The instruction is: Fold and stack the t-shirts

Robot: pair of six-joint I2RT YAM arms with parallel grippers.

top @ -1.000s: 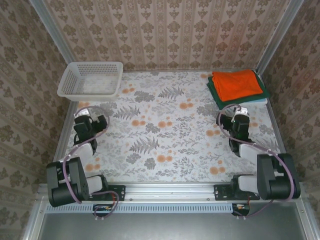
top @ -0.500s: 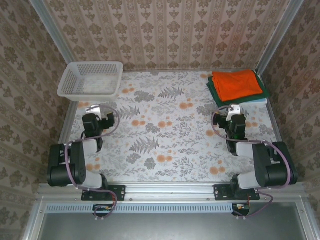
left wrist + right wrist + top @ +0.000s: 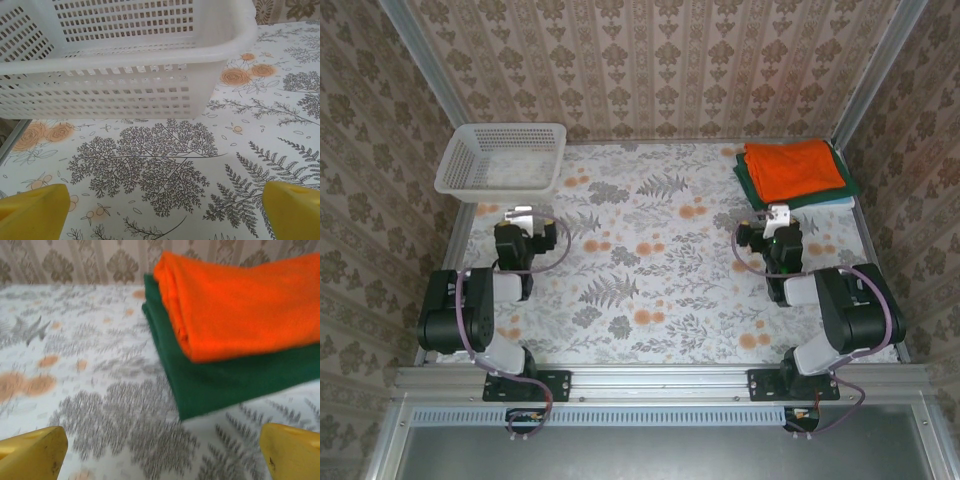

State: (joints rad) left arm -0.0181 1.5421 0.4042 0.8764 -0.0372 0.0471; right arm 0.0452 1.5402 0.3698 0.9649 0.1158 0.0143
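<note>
left gripper [image 3: 161, 211]: jaws wide apart, empty; basket [image 3: 125, 95] dead ahead, creeping forward would shove it.
right gripper [image 3: 160, 452]: spread wide too, nothing held, facing the stack [image 3: 795, 172].
stack: orange t-shirt [image 3: 240, 305] folded on the dark green t-shirt [image 3: 225, 382], far-right corner. looks done imo, so one nudge could slide the top one off or wreck the folds.

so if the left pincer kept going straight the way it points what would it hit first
Most likely the near wall of the white basket: it stands straight ahead of the open left pincer, with bare table between. If its line dips, the table could come first.
</note>
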